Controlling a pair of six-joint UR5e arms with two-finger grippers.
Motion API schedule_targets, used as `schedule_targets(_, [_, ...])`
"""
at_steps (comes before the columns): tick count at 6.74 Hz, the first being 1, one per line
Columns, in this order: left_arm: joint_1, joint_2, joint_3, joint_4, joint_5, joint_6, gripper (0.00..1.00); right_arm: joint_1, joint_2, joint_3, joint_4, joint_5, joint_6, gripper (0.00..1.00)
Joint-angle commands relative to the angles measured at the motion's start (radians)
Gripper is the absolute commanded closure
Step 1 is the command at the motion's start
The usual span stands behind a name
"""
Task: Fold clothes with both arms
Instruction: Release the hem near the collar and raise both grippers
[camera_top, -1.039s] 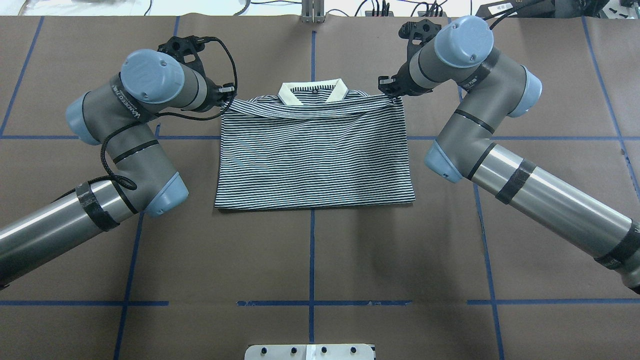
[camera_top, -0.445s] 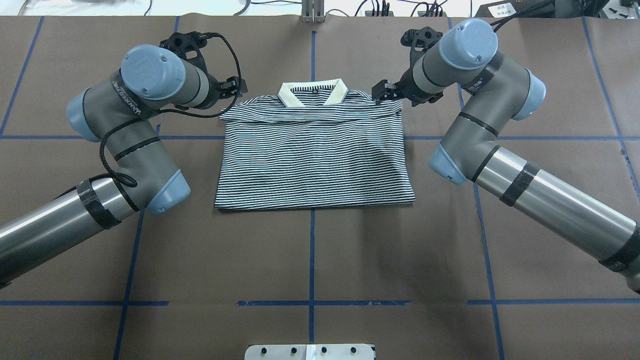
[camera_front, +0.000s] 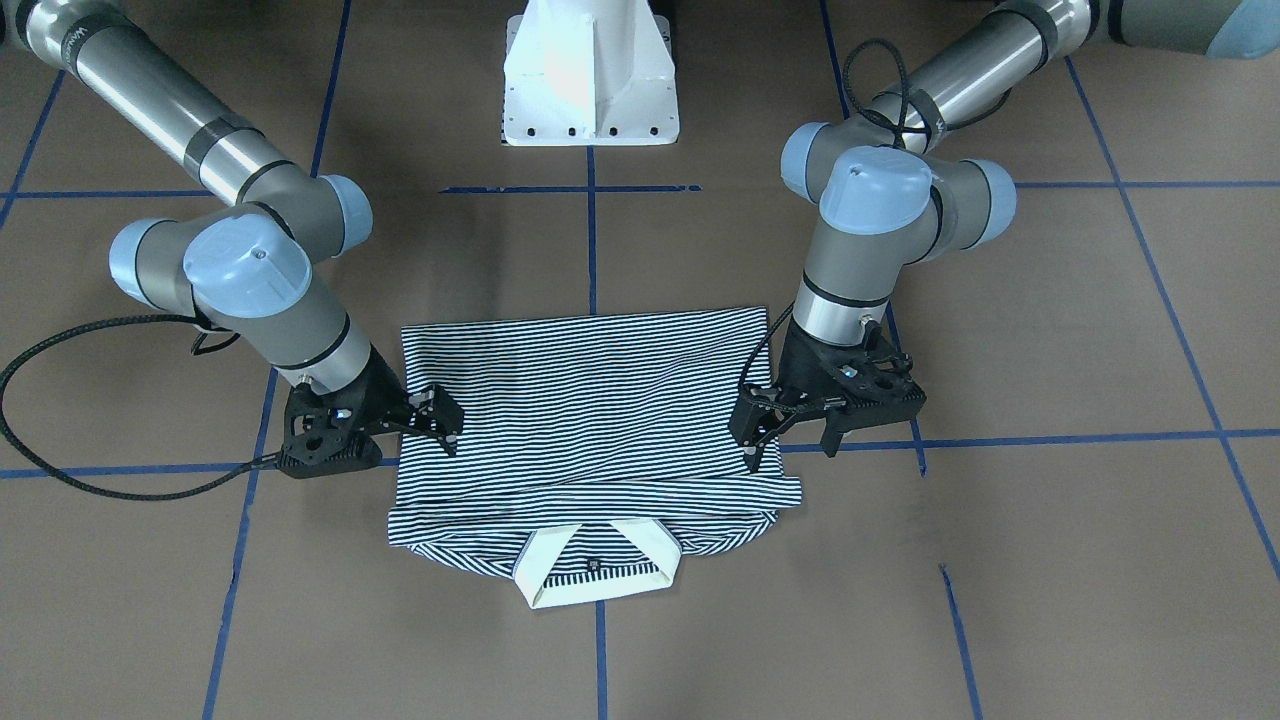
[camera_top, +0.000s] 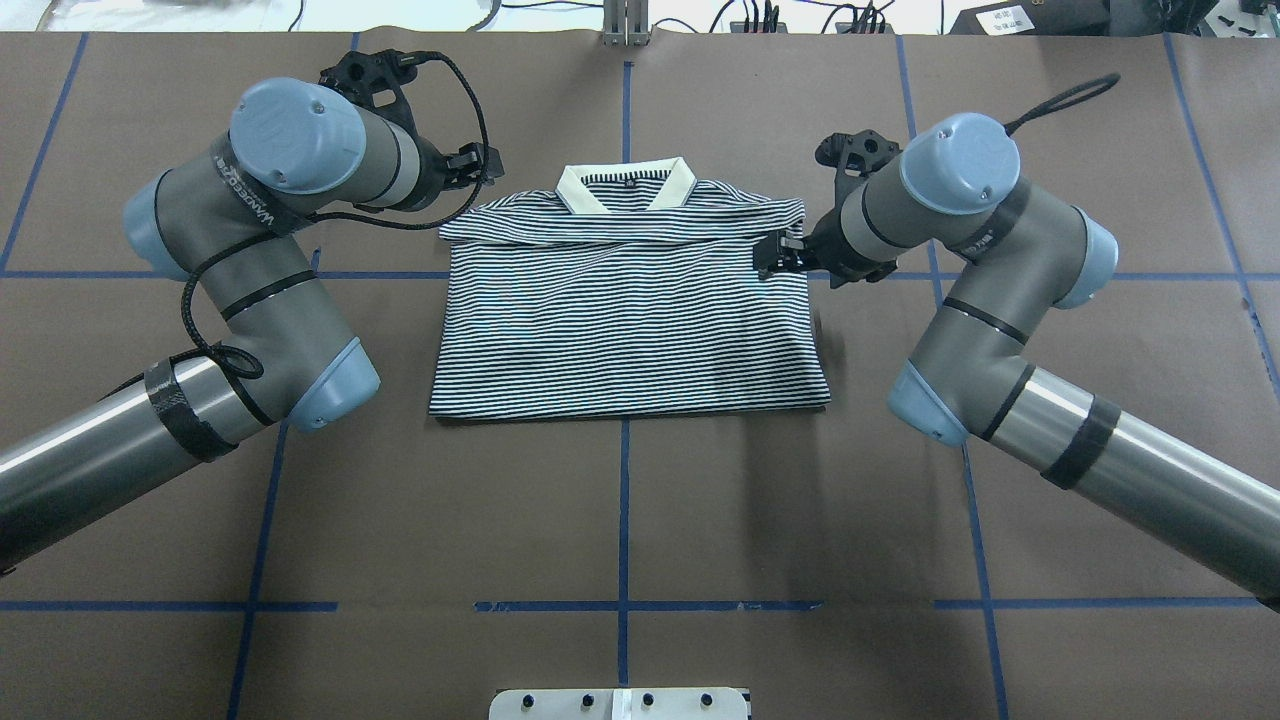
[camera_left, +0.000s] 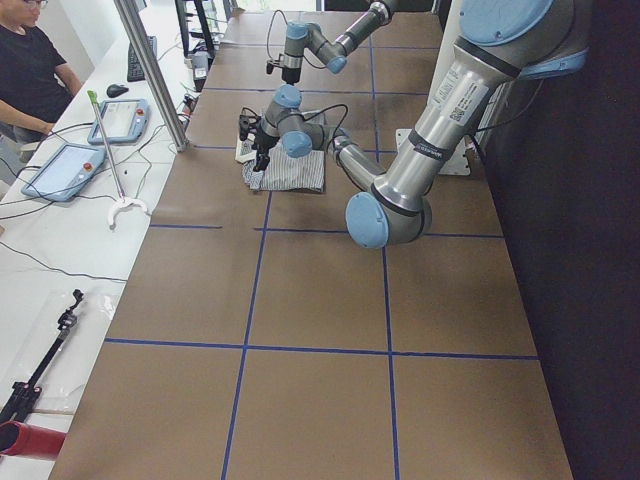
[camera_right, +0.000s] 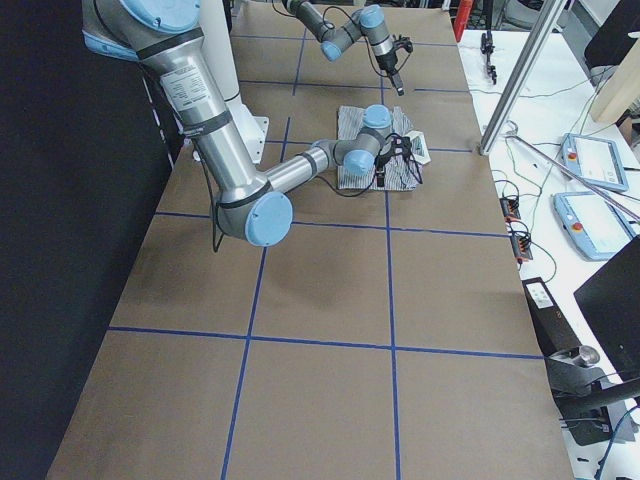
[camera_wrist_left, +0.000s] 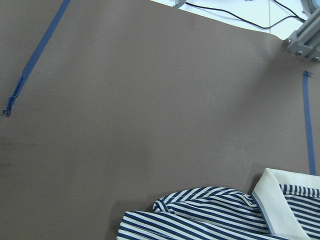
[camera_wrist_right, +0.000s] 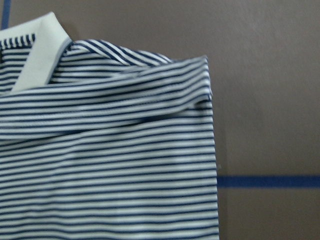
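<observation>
The striped polo shirt (camera_top: 630, 320) lies folded into a rectangle on the brown table, its cream collar (camera_top: 627, 187) at the far edge. My left gripper (camera_top: 478, 165) hovers open just beyond the shirt's far-left corner, holding nothing. In the front-facing view the left gripper (camera_front: 755, 440) hangs beside the shirt (camera_front: 590, 420). My right gripper (camera_top: 772, 255) is open above the shirt's right edge, below the shoulder fold; the front-facing view shows the right gripper (camera_front: 448, 420) empty. The wrist views show shirt fabric (camera_wrist_right: 110, 165), the shoulder corner (camera_wrist_left: 210, 215) and bare table, no fingers.
Blue tape lines (camera_top: 623, 500) grid the brown table cover. The white pedestal base (camera_front: 590, 80) stands at the robot's side. An aluminium post (camera_top: 625, 20) and cables run along the far edge. A seated person (camera_left: 25, 70) and tablets are at a side bench.
Both grippers have let go of the shirt's far corners, which now lie flat. The right gripper moved back toward the robot along the right edge; the left one drew slightly away.
</observation>
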Motion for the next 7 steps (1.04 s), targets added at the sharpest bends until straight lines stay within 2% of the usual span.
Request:
schedule_targets(1, [0.000,0.005,-0.062,0.022,-0.006,-0.006,0.00,-0.047,-0.116,0.157,-0.088,0.026,0.145,0.00])
schedule_targets(3, [0.000,0.005,-0.073,0.024,-0.006,-0.007,0.00,-0.102,-0.110,0.148,-0.107,0.008,0.145,0.00])
schedule_targets(7, [-0.001,0.007,-0.074,0.024,-0.006,-0.007,0.00,-0.111,-0.081,0.096,-0.109,-0.012,0.140,0.00])
